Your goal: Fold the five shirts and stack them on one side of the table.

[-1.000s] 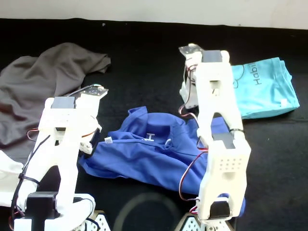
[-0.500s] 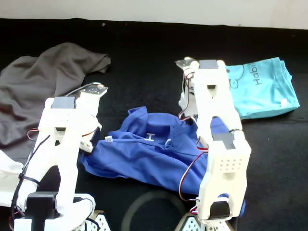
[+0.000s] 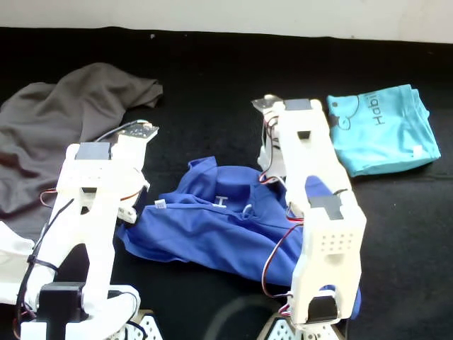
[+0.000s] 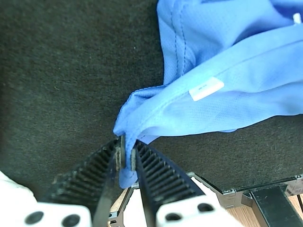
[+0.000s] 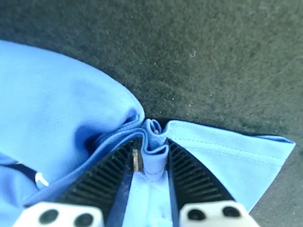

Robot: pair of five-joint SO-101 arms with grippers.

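Note:
A crumpled blue shirt (image 3: 212,223) lies in the middle of the black table between both arms. My left gripper (image 4: 127,158) is shut on a corner of the blue shirt (image 4: 213,90), pinching a fold of cloth between its ribbed black fingers (image 4: 90,177). At the shirt's far right edge, my right gripper (image 5: 150,163) is shut on a bunched fold of the blue shirt (image 5: 57,118). A folded turquoise shirt (image 3: 382,131) rests at the back right. A rumpled grey shirt (image 3: 67,117) lies at the back left.
A bit of white cloth (image 3: 10,248) shows at the left edge beside the left arm (image 3: 92,205). The right arm (image 3: 315,205) stretches over the blue shirt's right side. Bare black table (image 3: 212,85) lies between the grey and turquoise shirts.
The right arm has lowered, and its gripper has closed on a fold of the blue shirt. The left arm has stayed in place.

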